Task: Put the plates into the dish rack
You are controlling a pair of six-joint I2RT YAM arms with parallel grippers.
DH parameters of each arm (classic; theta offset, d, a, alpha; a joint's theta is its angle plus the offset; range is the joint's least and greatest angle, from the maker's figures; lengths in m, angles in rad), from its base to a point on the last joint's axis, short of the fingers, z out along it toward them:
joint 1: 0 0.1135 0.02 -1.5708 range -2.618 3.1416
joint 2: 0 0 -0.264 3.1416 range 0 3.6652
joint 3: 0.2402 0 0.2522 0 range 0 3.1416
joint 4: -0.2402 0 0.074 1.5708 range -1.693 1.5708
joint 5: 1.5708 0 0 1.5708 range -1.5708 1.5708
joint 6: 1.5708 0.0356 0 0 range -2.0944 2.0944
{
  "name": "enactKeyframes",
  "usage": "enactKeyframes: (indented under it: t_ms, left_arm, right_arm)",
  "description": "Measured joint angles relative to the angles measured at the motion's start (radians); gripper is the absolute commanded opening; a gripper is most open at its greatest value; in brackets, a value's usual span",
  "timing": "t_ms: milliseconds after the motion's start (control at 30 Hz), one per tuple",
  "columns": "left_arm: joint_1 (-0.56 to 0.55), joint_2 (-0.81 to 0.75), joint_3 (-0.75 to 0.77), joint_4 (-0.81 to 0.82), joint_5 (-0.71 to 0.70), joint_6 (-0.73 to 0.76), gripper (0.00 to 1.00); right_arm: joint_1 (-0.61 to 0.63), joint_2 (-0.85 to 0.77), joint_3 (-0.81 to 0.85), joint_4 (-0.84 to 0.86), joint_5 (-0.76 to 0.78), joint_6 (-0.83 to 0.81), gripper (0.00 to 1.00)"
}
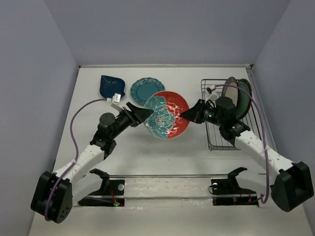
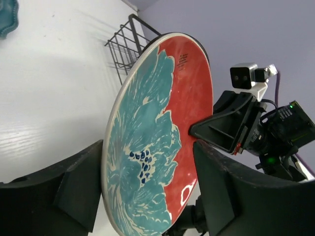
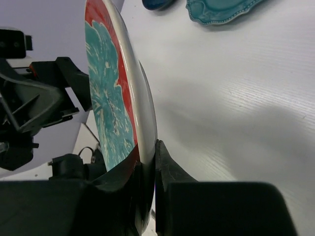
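White tabletop | likely handover toward dish rack [image 1: 215, 140] | red floral plate [image 1: 167, 115] held roughly flat | right gripper [image 3: 149, 157] pinching rim | left gripper [image 2: 147, 164] spread, straddling plate

White table boxed in by 3 plain walls.
The white table [image 1: 162, 157] has a matte, faintly grained top, evenly lit, with only soft shadows on it. Beyond its far edge rises a grey-lavender back wall [image 1: 167, 29]. A left wall [image 1: 29, 98] and a right wall [image 1: 290, 64] of the same colour stand along its 2 sides. A thin pale rail [image 1: 167, 175] crosses the table near its front edge.
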Motion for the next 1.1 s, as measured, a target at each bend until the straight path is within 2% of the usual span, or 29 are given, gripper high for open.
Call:
enactKeyframes:
  t_ms: [133,333,600,867,1100]
  left_arm:
    - [-0.016,-0.038,0.042,-0.03,0.012,0.032,0.99]
    - [-0.026,-0.128,0.071,-0.129,-0.005,0.111,0.99]
    - [-0.026,-0.253,0.109,-0.334,-0.093,0.251,0.99]
    - [-0.026,-0.354,0.1,-0.461,-0.109,0.317,0.99]
    - [-0.026,-0.407,0.1,-0.536,-0.125,0.366,0.99]
  right_arm:
    - [0.014,-0.081,0.002,-0.056,0.093,-0.019,0.07]
    - [0.034,-0.121,0.134,-0.236,0.209,-0.099,0.07]
    - [0.019,-0.1,0.359,-0.475,0.691,-0.328,0.07]
    - [0.012,0.022,0.476,-0.583,1.141,-0.561,0.07]
    - [0.005,0.15,0.537,-0.596,1.297,-0.695,0.07]
